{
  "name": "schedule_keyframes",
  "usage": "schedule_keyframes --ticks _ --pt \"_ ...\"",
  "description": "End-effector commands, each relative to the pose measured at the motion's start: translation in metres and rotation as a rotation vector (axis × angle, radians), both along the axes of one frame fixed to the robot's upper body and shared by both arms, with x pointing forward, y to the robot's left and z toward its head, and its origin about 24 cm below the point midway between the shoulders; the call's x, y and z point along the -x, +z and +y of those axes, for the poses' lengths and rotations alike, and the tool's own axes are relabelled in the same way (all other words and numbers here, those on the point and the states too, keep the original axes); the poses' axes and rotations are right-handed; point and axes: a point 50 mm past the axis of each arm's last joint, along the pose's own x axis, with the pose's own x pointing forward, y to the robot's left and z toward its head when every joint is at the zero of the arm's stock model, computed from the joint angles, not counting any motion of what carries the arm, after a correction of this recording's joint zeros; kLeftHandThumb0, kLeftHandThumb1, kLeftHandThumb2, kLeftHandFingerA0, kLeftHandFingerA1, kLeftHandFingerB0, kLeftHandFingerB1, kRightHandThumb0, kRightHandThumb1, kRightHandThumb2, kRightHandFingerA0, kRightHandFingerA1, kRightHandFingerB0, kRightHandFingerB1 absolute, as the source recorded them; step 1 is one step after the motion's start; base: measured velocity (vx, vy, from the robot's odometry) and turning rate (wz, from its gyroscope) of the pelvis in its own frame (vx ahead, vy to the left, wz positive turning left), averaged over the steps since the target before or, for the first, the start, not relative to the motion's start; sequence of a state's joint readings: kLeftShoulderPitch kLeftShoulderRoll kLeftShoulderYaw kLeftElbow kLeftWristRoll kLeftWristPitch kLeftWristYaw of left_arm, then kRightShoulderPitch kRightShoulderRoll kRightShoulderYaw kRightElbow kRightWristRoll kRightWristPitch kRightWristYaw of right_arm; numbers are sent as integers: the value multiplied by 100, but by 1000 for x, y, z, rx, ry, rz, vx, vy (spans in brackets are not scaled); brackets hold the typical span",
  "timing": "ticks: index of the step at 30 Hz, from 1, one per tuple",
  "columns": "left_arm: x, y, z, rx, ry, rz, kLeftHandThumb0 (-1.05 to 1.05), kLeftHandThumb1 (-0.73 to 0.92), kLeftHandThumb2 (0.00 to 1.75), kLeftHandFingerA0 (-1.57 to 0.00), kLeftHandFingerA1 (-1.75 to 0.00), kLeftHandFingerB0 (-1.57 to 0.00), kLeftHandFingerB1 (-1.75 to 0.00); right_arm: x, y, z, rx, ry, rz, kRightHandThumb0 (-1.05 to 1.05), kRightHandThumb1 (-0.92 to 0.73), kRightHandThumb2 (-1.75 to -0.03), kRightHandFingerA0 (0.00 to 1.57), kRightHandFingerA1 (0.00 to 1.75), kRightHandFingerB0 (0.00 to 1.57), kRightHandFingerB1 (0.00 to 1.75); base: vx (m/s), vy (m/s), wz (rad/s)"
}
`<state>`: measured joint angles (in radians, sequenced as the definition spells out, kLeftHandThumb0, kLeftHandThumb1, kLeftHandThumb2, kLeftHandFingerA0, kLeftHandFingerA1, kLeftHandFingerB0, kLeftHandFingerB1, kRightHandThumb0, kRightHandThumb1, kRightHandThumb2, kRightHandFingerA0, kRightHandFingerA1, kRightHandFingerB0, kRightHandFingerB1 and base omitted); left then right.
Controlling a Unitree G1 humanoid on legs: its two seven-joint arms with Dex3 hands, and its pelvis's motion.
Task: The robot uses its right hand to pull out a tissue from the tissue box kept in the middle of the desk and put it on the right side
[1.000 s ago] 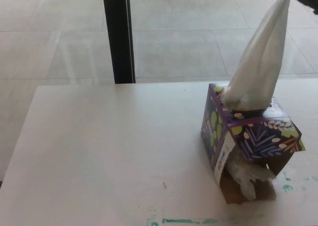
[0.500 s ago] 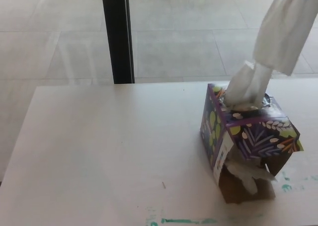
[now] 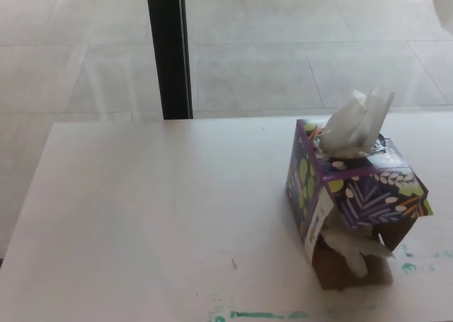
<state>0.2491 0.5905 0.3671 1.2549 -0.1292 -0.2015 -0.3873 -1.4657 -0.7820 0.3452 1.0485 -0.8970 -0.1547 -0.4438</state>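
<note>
Purple leaf-patterned cardboard tissue box (image 3: 354, 194) right of centre on pale desk (image 3: 156, 216), fresh white tissue (image 3: 354, 124) poking upward (both hands out of shot, grip unknowable); pulled sheet just visible at the top right edge.

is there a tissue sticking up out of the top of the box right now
Yes, a white tissue stands up from the opening on top of the purple tissue box.
</note>
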Motion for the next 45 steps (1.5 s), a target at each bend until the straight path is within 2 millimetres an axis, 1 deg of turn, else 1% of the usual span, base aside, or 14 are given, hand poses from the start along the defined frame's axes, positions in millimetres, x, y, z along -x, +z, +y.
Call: schedule_keyframes --ticks 1,10,11,12,18,23,34,35,36,37,38,41,43,45 --pt "0 6 6 -21 4 4 -105 88 88 -74 -118 -56 -98 1 -17 -10 41 -15 23 -33 -54 -88 95 175 72 152 0 0 0" --pt "-2 4 5 -26 20 -13 -105 87 89 -77 -118 -57 -100 -10 -111 0 228 62 325 -30 -59 -74 93 175 77 138 0 0 0" --pt "-2 4 5 -21 20 -17 -105 88 87 -78 -118 -57 -99 -10 -159 3 283 70 478 -36 -49 -92 119 135 81 107 0 0 0" --pt "-2 3 4 -15 30 -22 -105 87 88 -81 -117 -58 -99 -9 -172 5 249 118 480 -26 -60 -62 86 172 72 139 0 0 0" --pt "-3 3 3 -13 18 -35 -105 90 86 -79 -118 -56 -100 -1 -233 11 268 132 804 -26 -67 -62 76 173 67 144 0 0 0" --pt "-4 4 4 -22 16 -42 -105 91 86 -81 -119 -58 -101 15 -288 13 378 63 1080 -34 -68 -62 78 164 79 96 0 0 0" --pt "-7 7 6 -9 17 -65 -105 87 87 -73 -120 -55 -101 20 -315 1 530 -253 1354 -56 -43 -73 94 144 71 75 0 0 0" --pt "-7 7 6 -13 15 -61 -105 88 87 -73 -119 -54 -100 20 -314 1 590 -300 1343 -51 -58 -57 83 150 44 47 0 0 0" --pt "-7 7 6 -29 4 -52 -105 88 88 -76 -118 -57 -99 17 -311 -1 472 -376 1405 -49 -38 -81 18 63 0 29 0 0 0" --pt "-7 7 6 -30 3 -51 -105 88 88 -76 -118 -57 -99 17 -311 -1 458 -385 1413 -49 -38 -81 18 63 0 29 0 0 0" --pt "-7 7 6 -27 -1 -48 -105 88 87 -76 -119 -55 -99 14 -309 -6 282 -414 1395 -55 -48 -70 0 19 0 17 0 0 0" --pt "-6 6 6 -33 9 -43 -105 89 86 -73 -116 -57 -97 18 -308 -3 541 -430 1400 -85 -50 -80 0 5 0 1 0 0 0" --pt "-6 6 6 -27 8 -44 -105 89 87 -71 -117 -54 -97 17 -306 -5 334 -366 1416 -24 -21 -64 0 0 3 0 0 0 0" --pt "-5 7 6 -26 8 -40 -105 89 87 -72 -115 -55 -97 17 -303 -4 558 -411 1436 -71 -37 -53 0 0 0 0 0 0 0"
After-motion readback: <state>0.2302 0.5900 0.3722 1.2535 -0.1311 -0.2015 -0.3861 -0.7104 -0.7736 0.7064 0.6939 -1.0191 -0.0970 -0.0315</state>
